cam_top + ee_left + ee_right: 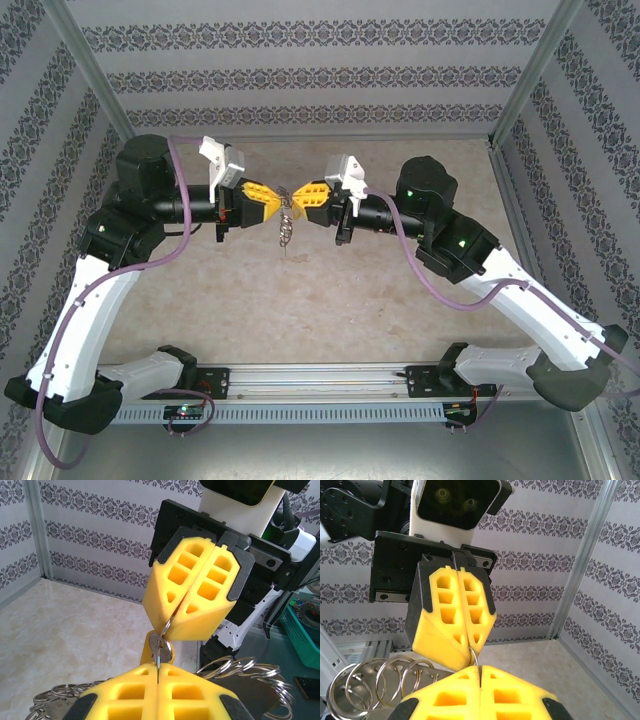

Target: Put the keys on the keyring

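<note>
The keys hang in mid-air above the middle of the worktop, a little toward 12 o'clock in the top view. A metal strip strung with wire rings trails toward 6 o'clock from the spot where the two end effectors meet. The keys are small, stiff, light metal pieces, slick on their flat faces and free to swing and twist. A pinch across a key's broad head, not its thin blade, looks the steadier hold. The keyring is a thin, springy wire loop that would likely rotate or slip under a loose grip, so it wants to be held close to the stretch being threaded. The left end effector comes in from 9 o'clock, clamped tight on the blade of one key, whose rounded head stands just above its yellow pads. The right end effector comes in from 3 o'clock, also closed, with the ring's wire vanishing into its seam. The foam pads leave the key's head clear, and the key's hole looks to be already over the wire. From above the hanging cluster is too small to count. Coiled wire rings at 7 o'clock in the right wrist view are cut off; they may belong to the same bunch.
</note>
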